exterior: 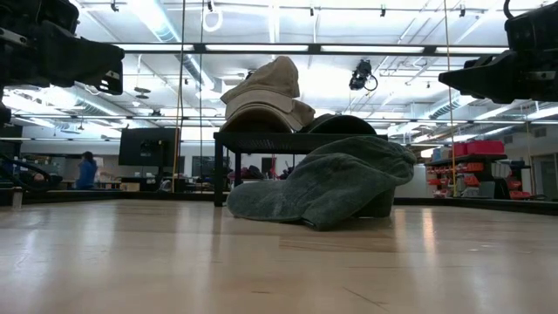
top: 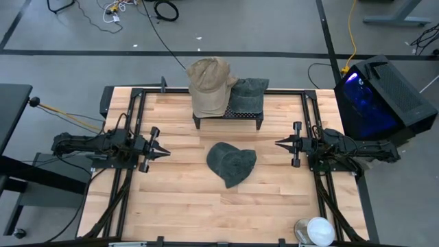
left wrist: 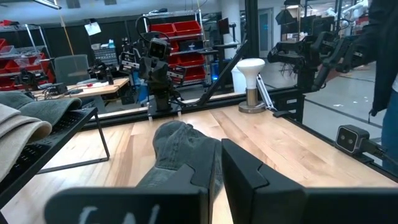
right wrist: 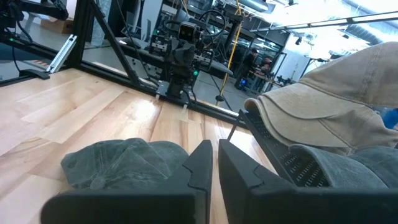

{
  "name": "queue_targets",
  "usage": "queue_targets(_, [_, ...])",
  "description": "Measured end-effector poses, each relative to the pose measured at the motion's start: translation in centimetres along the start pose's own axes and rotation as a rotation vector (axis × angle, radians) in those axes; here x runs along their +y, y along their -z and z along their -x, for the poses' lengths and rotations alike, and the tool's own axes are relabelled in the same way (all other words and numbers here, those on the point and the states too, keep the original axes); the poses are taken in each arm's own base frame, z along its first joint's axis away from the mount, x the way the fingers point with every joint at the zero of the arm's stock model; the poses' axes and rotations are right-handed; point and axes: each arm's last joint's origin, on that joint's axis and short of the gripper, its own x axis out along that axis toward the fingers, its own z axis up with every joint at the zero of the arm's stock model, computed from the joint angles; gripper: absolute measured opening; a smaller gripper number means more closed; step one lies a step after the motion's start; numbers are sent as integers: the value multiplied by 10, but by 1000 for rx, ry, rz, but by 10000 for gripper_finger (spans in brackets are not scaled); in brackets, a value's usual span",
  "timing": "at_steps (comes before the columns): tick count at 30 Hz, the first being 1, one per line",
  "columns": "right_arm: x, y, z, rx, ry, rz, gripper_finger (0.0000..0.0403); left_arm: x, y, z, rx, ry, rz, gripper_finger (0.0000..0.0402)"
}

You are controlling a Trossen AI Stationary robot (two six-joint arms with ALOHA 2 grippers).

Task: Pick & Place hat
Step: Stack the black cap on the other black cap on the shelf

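A dark grey-green hat (top: 231, 163) lies crumpled on the wooden table's middle; it also shows in the low view (exterior: 327, 187), the left wrist view (left wrist: 180, 155) and the right wrist view (right wrist: 124, 163). My left gripper (top: 167, 149) hovers left of it, shut and empty. My right gripper (top: 278, 143) hovers right of it, shut and empty. A small black rack (top: 229, 115) at the far middle carries stacked tan caps (top: 209, 84) and another dark grey hat (top: 248, 95).
The black frame rails (top: 130, 123) run along the table's left and right sides. A white lamp-like object (top: 317, 230) stands at the near right corner. A lit computer case (top: 377, 96) stands off the table's right side. Bare wood lies near the front edge.
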Motion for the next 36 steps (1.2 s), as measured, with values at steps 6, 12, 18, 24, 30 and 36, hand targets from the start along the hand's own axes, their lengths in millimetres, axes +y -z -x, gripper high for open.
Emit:
queue_targets(6, [0,-1,0,-5,2,90,29,0,0,0,-1,0,0,34])
queue_targets(12, [0,-1,0,-6,3,164,29,0,0,0,-2,0,0,34])
queue_targets(18, [-2,-6,0,-64,2,43,29,0,0,0,-2,0,0,34])
queue_targets(24, [-8,-23,3,-257,15,-395,29,0,0,0,-2,0,0,34])
queue_targets(30, [-15,-36,8,-415,38,-617,29,0,0,0,-2,0,0,34])
queue_targets(36, [-18,-44,12,-517,38,-656,29,0,0,0,-2,0,0,34])
